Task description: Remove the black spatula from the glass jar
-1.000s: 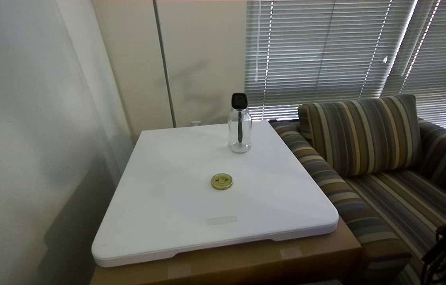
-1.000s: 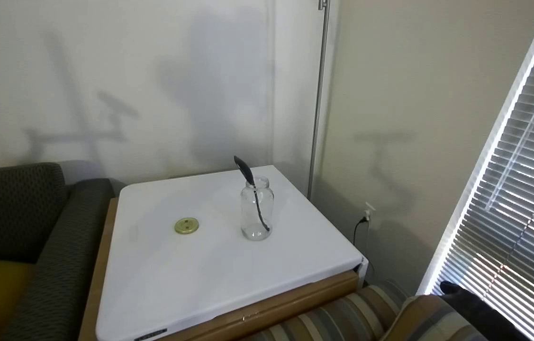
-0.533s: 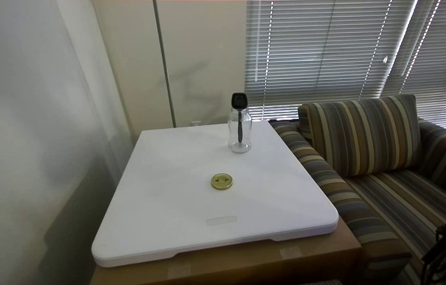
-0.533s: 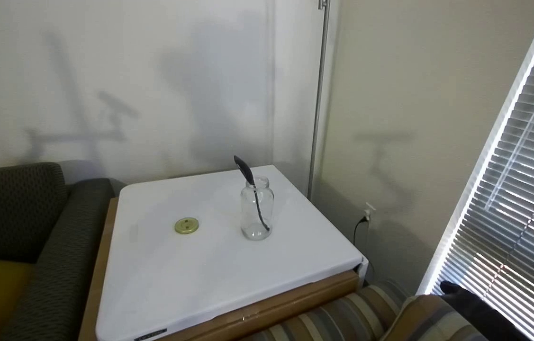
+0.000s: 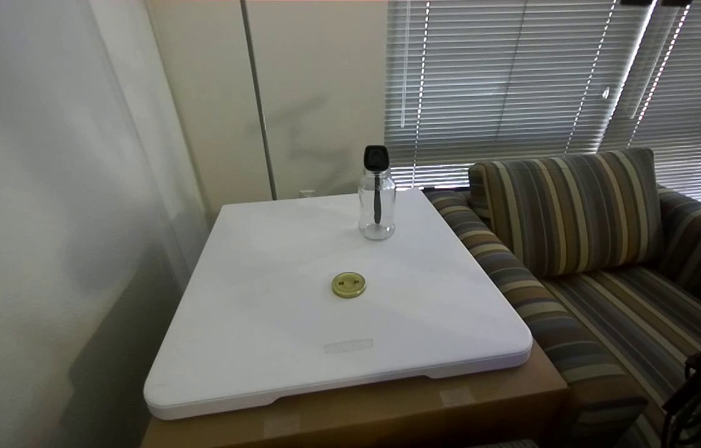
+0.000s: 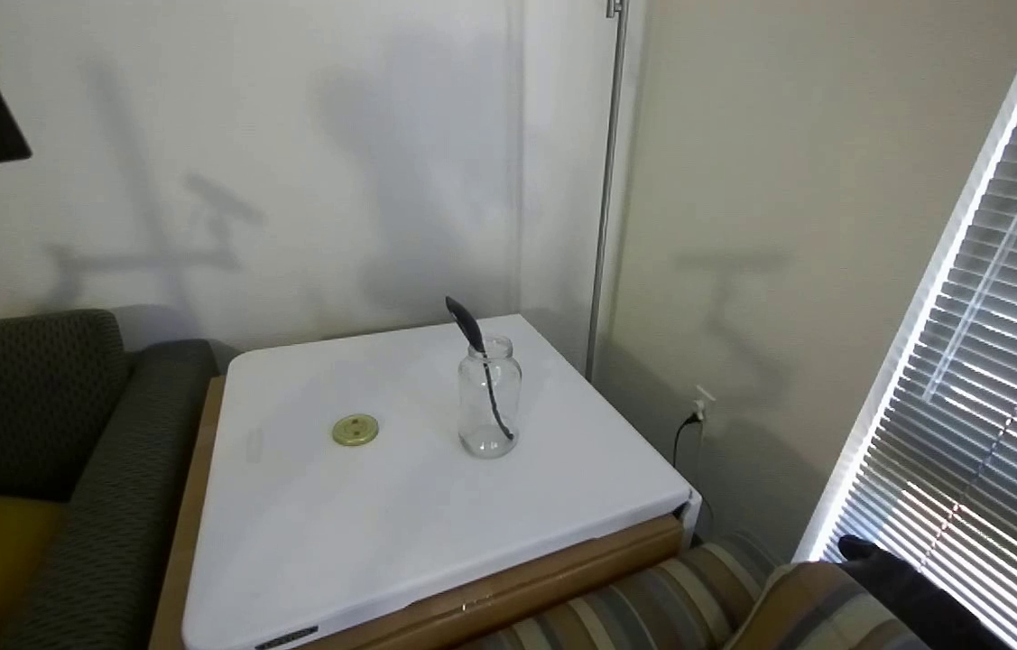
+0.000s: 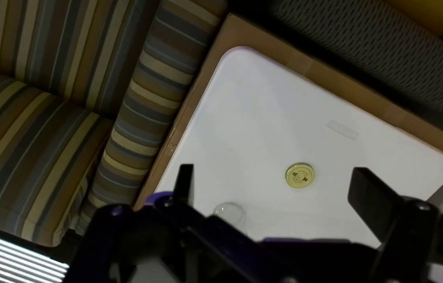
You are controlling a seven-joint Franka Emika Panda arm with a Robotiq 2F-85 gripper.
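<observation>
The black spatula [image 6: 468, 327] leans handle-down in the upright glass jar [image 6: 479, 406], head poking past the rim, in both exterior views. Wrist view's rougher: the gripper [image 7: 272, 177] hides part of the jar, and I can't make out the spatula there. Jaws are spread wide; the bit of glass showing falls between them in that view, but they're well apart from it. Both exterior views crop the gripper.

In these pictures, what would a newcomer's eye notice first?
Probably the black spatula, leaning in the glass jar on the white tabletop, its head above the rim. The yellow disc lies there too, apart from the jar. In the wrist view, the open gripper fills the lower part.
</observation>
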